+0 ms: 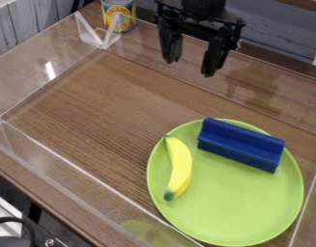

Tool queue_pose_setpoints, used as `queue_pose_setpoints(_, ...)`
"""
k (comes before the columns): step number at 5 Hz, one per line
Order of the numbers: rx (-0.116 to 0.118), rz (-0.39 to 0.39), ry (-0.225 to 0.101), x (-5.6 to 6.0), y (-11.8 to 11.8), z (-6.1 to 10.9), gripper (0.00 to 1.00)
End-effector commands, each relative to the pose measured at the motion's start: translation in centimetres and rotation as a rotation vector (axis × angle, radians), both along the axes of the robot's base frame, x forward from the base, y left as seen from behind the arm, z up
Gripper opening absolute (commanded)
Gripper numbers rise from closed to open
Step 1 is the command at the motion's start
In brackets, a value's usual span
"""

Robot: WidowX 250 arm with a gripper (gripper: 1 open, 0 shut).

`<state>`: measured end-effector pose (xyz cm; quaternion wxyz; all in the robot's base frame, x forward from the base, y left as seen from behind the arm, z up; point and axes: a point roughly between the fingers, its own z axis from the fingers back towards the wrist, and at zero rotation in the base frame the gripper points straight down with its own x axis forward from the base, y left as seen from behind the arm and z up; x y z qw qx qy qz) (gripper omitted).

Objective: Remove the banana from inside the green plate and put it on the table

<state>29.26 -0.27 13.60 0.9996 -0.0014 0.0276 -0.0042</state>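
Banana (pixel 180 168) lies on green plate's (pixel 257 212) left side beside blue block (pixel 241 144); my pincer (pixel 191 56) hangs far back, spread wide, empty, ready to descend.

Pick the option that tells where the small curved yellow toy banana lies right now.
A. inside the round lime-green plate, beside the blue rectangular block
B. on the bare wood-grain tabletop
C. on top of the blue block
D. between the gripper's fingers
A: the banana lies on the green plate, left of the blue block and apart from it, while the open gripper hangs far above.
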Motion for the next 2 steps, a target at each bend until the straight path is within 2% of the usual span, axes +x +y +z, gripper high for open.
queue_pose_setpoints(1, -0.001, 0.010, 0.012, -0.9, -0.3, -0.5, 1.00)
queue_pose_setpoints(2, -0.008, 0.044, -0.002, -3.6, -1.4, -0.4, 1.00)
